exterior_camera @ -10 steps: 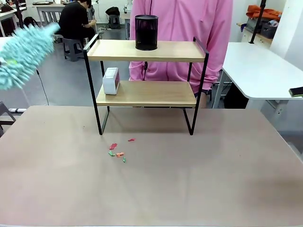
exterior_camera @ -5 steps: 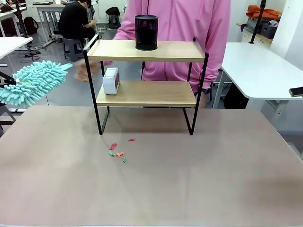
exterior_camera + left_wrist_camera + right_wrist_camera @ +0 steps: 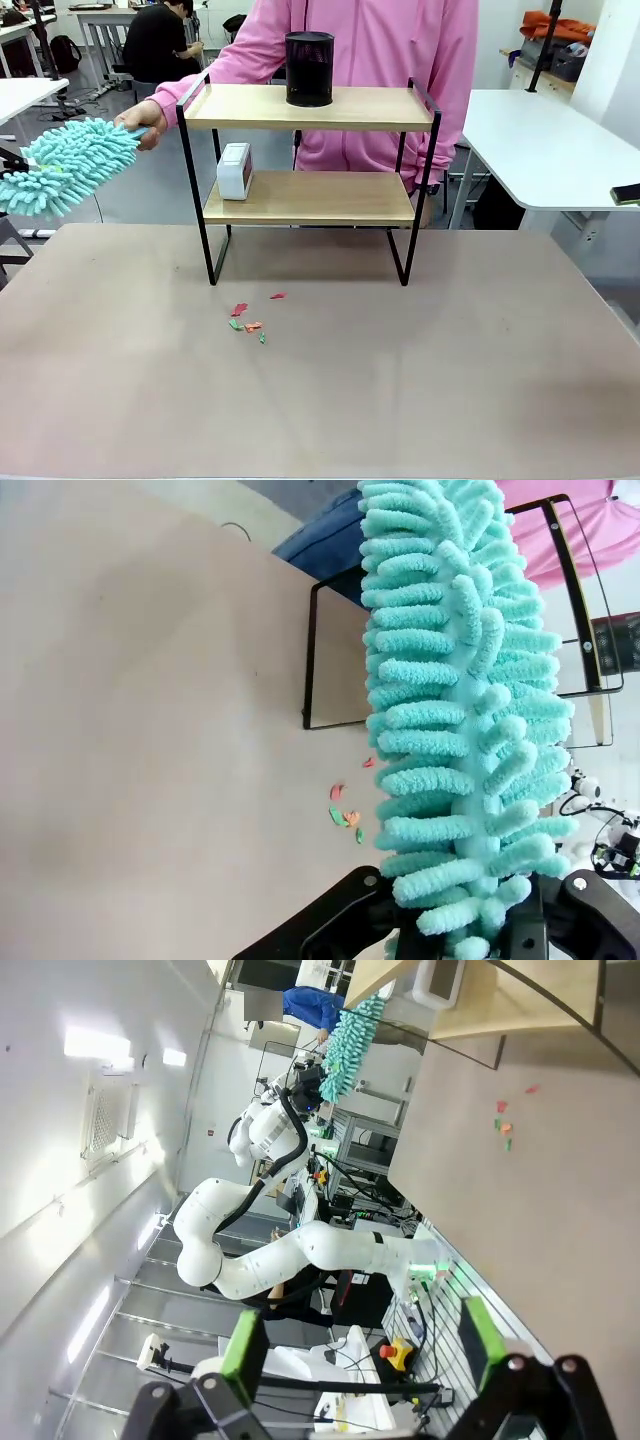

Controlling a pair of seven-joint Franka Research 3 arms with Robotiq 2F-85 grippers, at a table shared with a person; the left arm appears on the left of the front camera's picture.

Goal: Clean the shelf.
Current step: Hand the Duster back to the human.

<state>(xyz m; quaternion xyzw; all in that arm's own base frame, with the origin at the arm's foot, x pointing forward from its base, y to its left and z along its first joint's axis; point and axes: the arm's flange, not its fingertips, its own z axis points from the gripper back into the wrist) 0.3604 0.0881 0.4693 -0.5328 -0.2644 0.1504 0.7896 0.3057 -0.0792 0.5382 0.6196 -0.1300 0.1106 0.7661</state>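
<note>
Gripping the teal duster (image 3: 455, 730) by its fluffy head, your left gripper (image 3: 470, 935) is clenched on it, off the table's left edge; a person's hand (image 3: 143, 125) touches its handle. Your right gripper (image 3: 355, 1345) hangs spread wide, holding nothing. You see the shelf (image 3: 308, 190) mid-table at the far side, paper scraps (image 3: 250, 318) before it.

A black cup (image 3: 309, 68) occupies the shelf (image 3: 310, 198)'s top board and a small white box (image 3: 234, 171) the lower board's left end, the rest open; paper scraps (image 3: 250, 318) litter the tabletop (image 3: 450, 380) before it.
</note>
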